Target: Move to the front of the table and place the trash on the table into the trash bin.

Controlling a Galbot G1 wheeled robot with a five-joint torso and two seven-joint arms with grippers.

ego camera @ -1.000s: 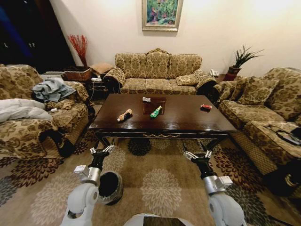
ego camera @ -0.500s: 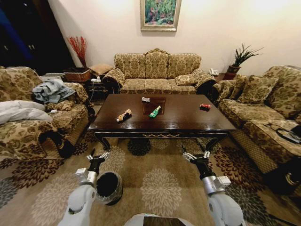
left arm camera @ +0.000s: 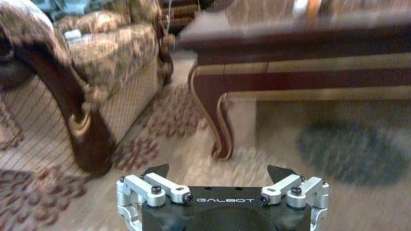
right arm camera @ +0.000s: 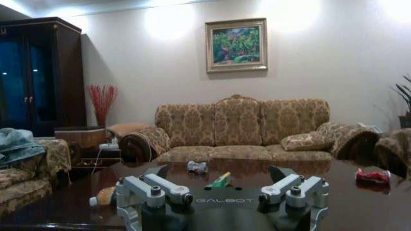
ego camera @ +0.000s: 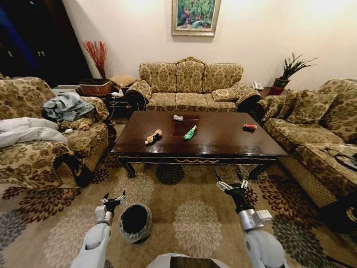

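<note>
Head view: I am facing the table point(ego camera: 223, 146) at frame centre, with all four bits of trash lying on its top. The bottle piece point(ego camera: 153, 136) is left of centre, the green wrapper point(ego camera: 190, 133) mid-top, the white scrap point(ego camera: 178, 118) toward the far edge, the red piece point(ego camera: 249, 127) at right. The bin point(ego camera: 135, 222) is standing on the carpet at lower left, beside my left claw point(ego camera: 113, 199).

Both claws are hanging empty over the carpet, jaws spread wide; my right claw point(ego camera: 231, 185) is at lower centre-right, short of the table edge.

Judgement: all four look light. The wrapper and scrap should crush softly, so I would pinch them across the middle. The bottle piece looks stiffer and may roll; take it across its body.

Against the earlier frames, my left arm has dropped lower and the whole scene has shifted slightly rightward, so the camera has moved. The trash is lying unchanged on the table.
</note>
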